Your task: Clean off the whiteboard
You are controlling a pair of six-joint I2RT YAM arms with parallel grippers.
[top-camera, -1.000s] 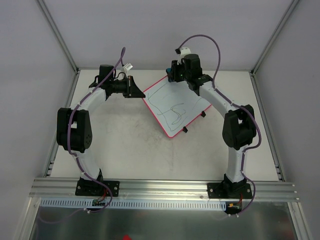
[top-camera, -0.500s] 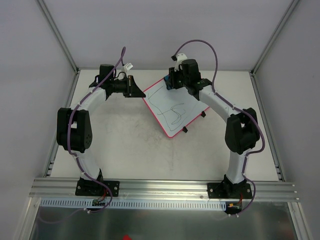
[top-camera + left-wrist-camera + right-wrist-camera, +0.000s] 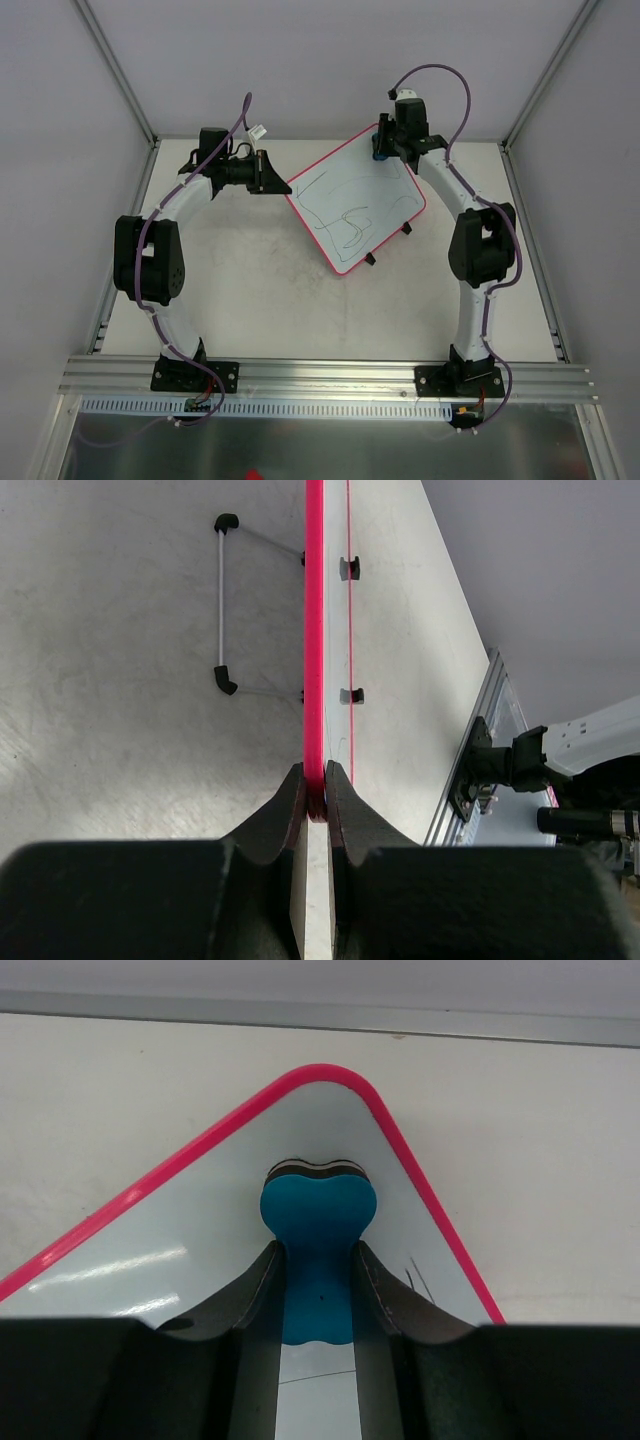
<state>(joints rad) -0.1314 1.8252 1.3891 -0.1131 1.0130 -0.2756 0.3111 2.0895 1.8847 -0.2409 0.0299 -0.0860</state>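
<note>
Table (image 3: pixel 260 300) – pale and scuffed, with an aluminium rail along the near edge.

Whiteboard (image 3: pixel 335 195) – lies far-centre on the table, turned diamond-wise so one corner points at the back wall. Pink-red rim all round.

Left gripper (image 3: pixel 281 186) is at the board's left corner. In the wrist view the left gripper (image 3: pixel 315 790) has its jaws pinched tight on the rim of the whiteboard (image 3: pixel 314 630), seen edge-on.

Right gripper (image 3: pixel 383 150) is over the board's far corner. In the wrist view the right gripper (image 3: pixel 318 1250) has its jaws clamped on the waist of the blue bone-shaped eraser (image 3: pixel 318 1215), and the eraser's front lobe sits just inside the rounded corner of the whiteboard (image 3: pixel 200 1250). I can't tell whether the pad is pressing on the surface.

Dark scribbles (image 3: pixel 350 222) run across the board's middle and lower half, well apart from the eraser (image 3: pixel 379 153). A few short strokes (image 3: pixel 418 1282) show by the right finger.

Two small black feet (image 3: pixel 369 259) sit on the lower-right edge.
</note>
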